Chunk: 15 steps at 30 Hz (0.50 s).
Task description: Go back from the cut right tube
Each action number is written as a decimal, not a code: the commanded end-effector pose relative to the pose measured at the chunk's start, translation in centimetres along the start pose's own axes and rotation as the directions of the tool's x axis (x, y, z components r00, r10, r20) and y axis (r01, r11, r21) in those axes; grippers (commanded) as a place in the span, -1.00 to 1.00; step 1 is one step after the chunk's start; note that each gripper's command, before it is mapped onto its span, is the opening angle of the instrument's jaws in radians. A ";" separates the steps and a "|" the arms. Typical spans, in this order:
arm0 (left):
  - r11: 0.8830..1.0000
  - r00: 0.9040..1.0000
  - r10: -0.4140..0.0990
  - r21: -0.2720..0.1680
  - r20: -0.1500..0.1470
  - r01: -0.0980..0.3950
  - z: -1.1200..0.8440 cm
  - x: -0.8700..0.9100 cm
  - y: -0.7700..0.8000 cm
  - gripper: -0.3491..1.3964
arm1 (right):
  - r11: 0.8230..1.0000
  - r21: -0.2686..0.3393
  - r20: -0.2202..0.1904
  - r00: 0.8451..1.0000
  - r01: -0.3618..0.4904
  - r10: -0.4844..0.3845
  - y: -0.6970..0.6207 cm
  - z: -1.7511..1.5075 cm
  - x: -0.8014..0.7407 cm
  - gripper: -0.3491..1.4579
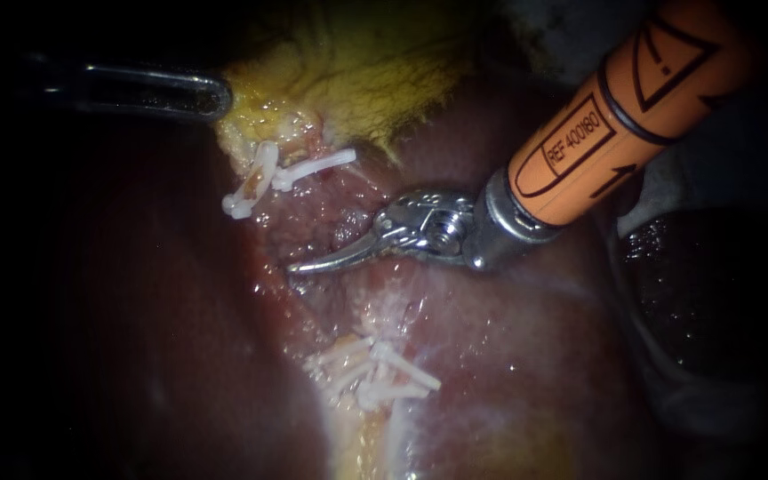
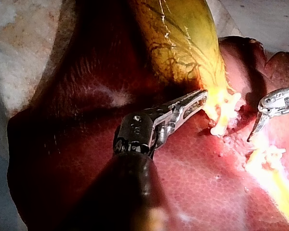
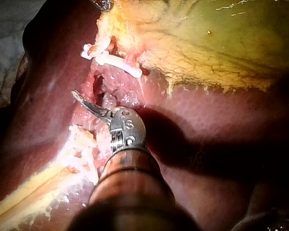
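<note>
So the right instrument [image 1: 304, 265], curved silver blades on an orange-sleeved shaft [image 1: 615, 107], has them closed and empty in the gap of the cut tube [image 1: 244, 189], between the upper white plastic clips [image 1: 313, 167] and the lower clip bunch [image 1: 375, 369], so I'd slide it straight back along its shaft, snagging neither. The dark steel left instrument [image 2: 200, 96] looks clamped on the edge of the yellow gallbladder [image 2: 183, 43]; there is black print on the orange sleeve.

Bright centre, dark edges; wet glare and deep shadow on the liver [image 1: 526, 356]
</note>
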 end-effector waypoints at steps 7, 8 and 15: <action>1.000 1.000 0.000 0.000 0.000 0.000 0.00 0.00 0.00 -1.00 | 1.000 0.003 0.001 1.000 0.001 -0.001 0.00 0.00 0.00 -1.00; 1.000 1.000 0.000 0.000 0.000 0.000 0.00 0.00 0.00 -1.00 | 1.000 0.004 0.002 1.000 0.001 -0.001 0.00 0.00 0.00 -1.00; 1.000 1.000 0.000 0.000 0.000 0.000 -0.01 0.00 0.00 -1.00 | 0.995 -0.099 -0.048 0.999 -0.001 -0.004 0.00 0.12 0.02 0.78</action>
